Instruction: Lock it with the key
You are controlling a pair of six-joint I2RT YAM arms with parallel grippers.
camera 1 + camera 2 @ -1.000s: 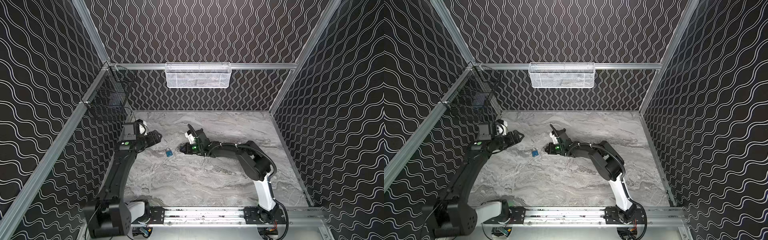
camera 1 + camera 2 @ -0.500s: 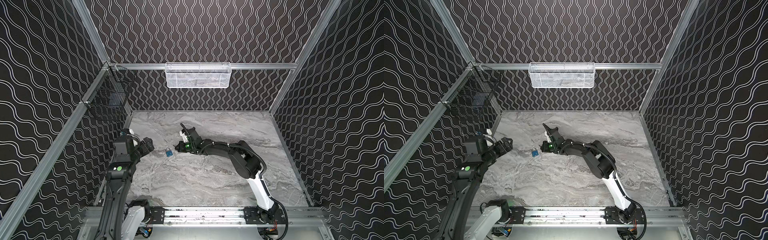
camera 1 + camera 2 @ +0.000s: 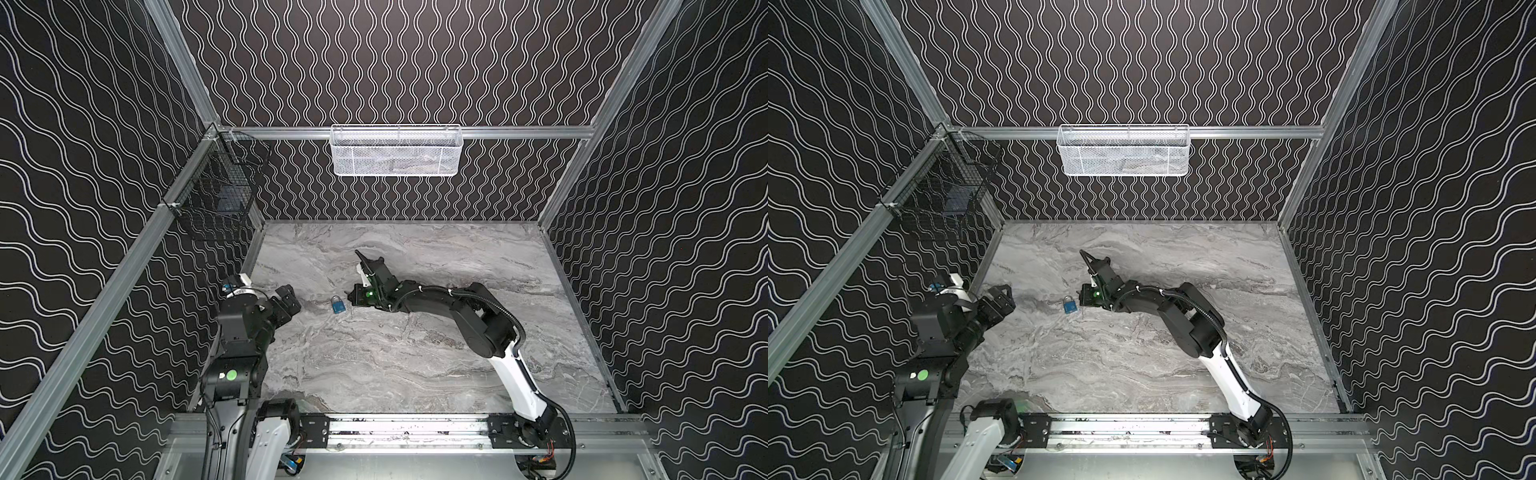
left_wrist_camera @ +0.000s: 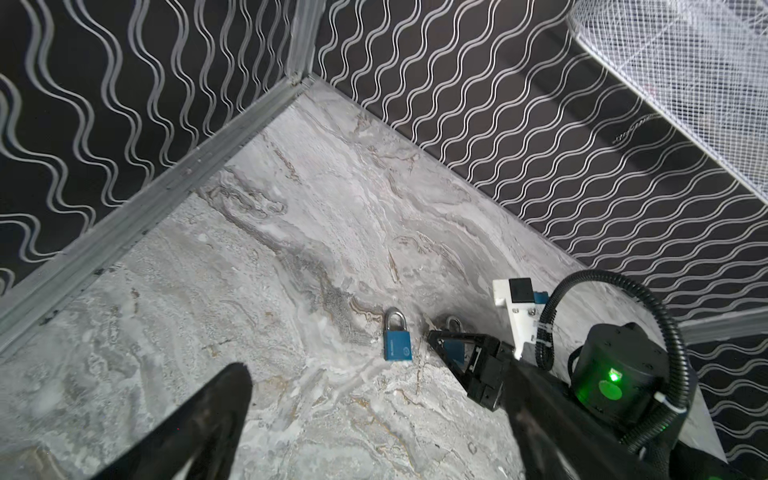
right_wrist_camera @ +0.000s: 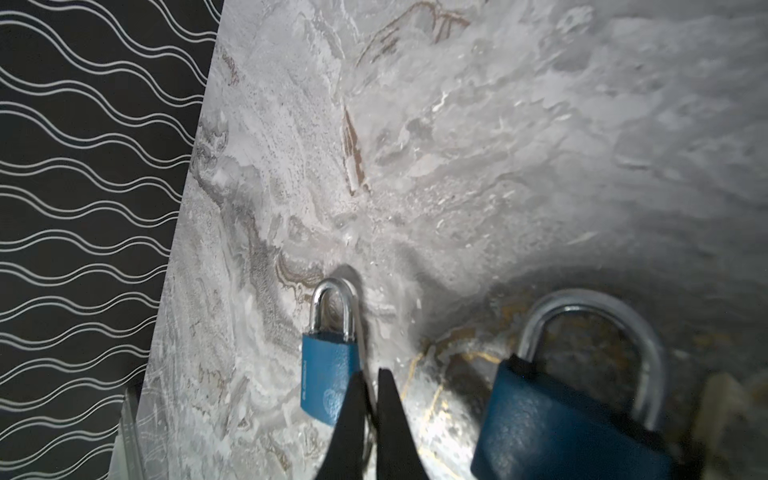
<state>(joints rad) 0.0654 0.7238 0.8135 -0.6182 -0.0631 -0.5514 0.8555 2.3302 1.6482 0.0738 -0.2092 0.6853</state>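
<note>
**Beside the padlock, shut fingers are hovering and no key is showing**

At the left side of the desk (image 3: 374, 365), the left fingers (image 3: 286, 294) are standing wide apart and gripping nothing. They are pointing toward the middle, well apart from the lock.

Between the two arms, the blue padlock (image 3: 338, 305) is lying flat and loose on the desk, its shackle looking seated in the body. Just to its right, the right fingers (image 3: 353, 297) are sitting closed, with their tips just beside the padlock's body. Something thin may be caught between them, but I cannot tell whether it is the key; no key is showing clearly anywhere.

Nothing is bracing the padlock, so I judge that any push from the closed tips is likely to slide or spin it across the smooth desk rather than engage it. If a key is pinched there, a slight tilt against the keyhole would be enough to jam it or twist it out of the grip.

Both top views are showing only one lock, because the right arm is covering the ground behind its tips. The right wrist view is revealing a second padlock (image 5: 561, 419) close beside the right fingers (image 5: 353, 415), and the narrow slit between them. The left wrist view is confirming that second lock behind the tips.
</note>
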